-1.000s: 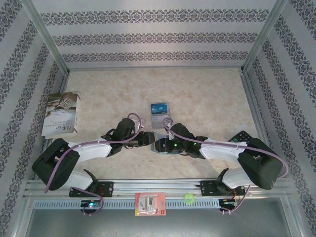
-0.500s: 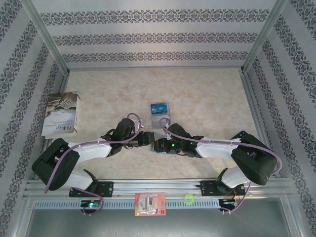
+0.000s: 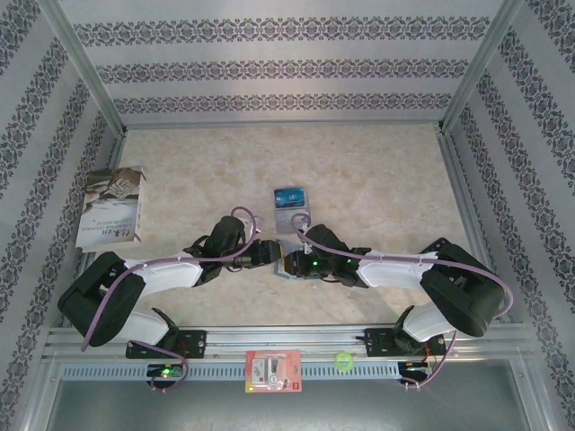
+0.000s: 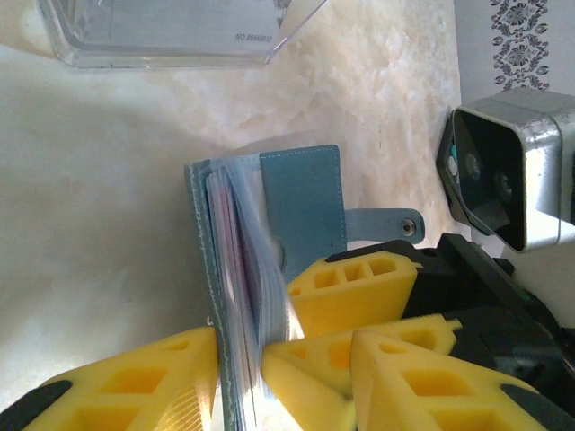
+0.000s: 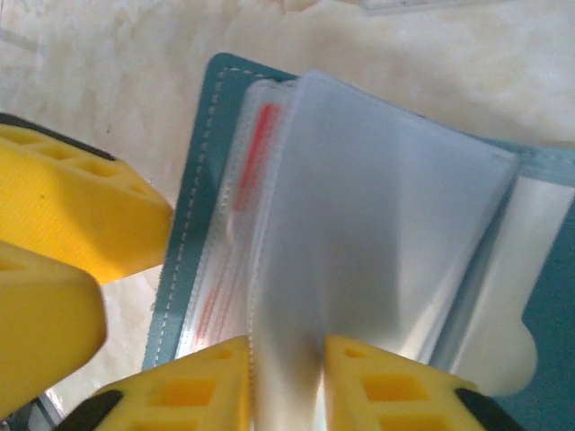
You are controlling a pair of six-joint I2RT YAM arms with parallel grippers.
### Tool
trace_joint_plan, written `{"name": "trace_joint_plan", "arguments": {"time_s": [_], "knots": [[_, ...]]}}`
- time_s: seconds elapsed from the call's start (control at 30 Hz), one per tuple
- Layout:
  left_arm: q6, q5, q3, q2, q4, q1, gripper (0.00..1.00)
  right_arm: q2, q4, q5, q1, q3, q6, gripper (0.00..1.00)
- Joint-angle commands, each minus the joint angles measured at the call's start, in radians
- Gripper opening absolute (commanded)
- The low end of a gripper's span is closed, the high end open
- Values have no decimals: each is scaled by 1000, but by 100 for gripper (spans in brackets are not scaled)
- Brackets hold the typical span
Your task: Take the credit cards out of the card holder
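Open card holder, clear sleeves fanned — tabletop behind. The right gripper has its fingers closing on one sleeve.

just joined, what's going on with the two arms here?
The left gripper is part open around the teal card holder at one edge, while the right gripper is closing on a clear sleeve inside it. A red-marked card sits in a pocket, not yet pulled out.

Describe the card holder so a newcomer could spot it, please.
On the marbled table, look where the left claw and right claw meet. Between them is the small teal stitched card holder, fanning clear plastic pockets, unlike the rigid clear case behind.
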Motion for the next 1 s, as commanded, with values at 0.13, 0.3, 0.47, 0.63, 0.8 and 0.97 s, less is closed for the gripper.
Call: {"name": "trace_joint_plan", "arguments": {"time_s": [0.13,0.3,0.47,0.63,0.8,0.97], "knots": [[-7,6,-9,-8,13,-6,44,-3,-13,17,-9,-21,-5,9],[50,-71,15,-59,-139,-6,44,-7,-19,13,-14,-28,-15,0],[186,-232,75,-165,-390,-13,46,-8,-48,12,-18,-24,-44,0],[236,-193,106,-154,-350,-54,35,6,-48,5,-16,-19,-49,0],[190,-117,127,-21,-203,-96,10,15,-34,-1,-16,-23,-46,0],[170,-96,127,55,-158,-110,0,1,-36,4,-16,-30,-45,0]]}}
